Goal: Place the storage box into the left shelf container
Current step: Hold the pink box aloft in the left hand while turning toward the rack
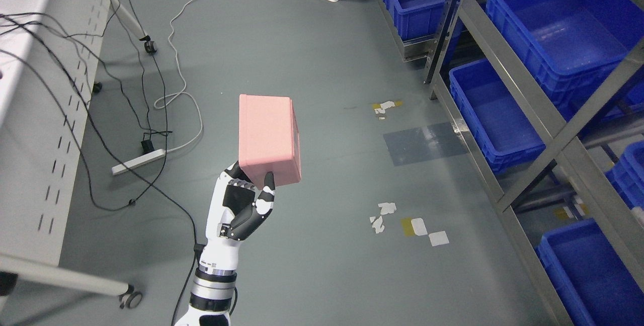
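Note:
A pink storage box (267,137) is held up in mid-air over the grey floor, left of the shelf. My left hand (250,196) is shut on the box's lower end, thumb on its front face, arm coming up from the bottom edge. Blue shelf containers sit in the metal rack at the right: one at the upper right (563,29), one on the lower level (495,114), one at the far back (417,1). The box is well apart from all of them. My right hand is not in view.
A white perforated table (35,114) on castors stands at the left with black cables (126,114) and a white power strip (138,161) on the floor. Metal shelf frame (533,109) runs along the right. Tape scraps (402,223) mark the floor.

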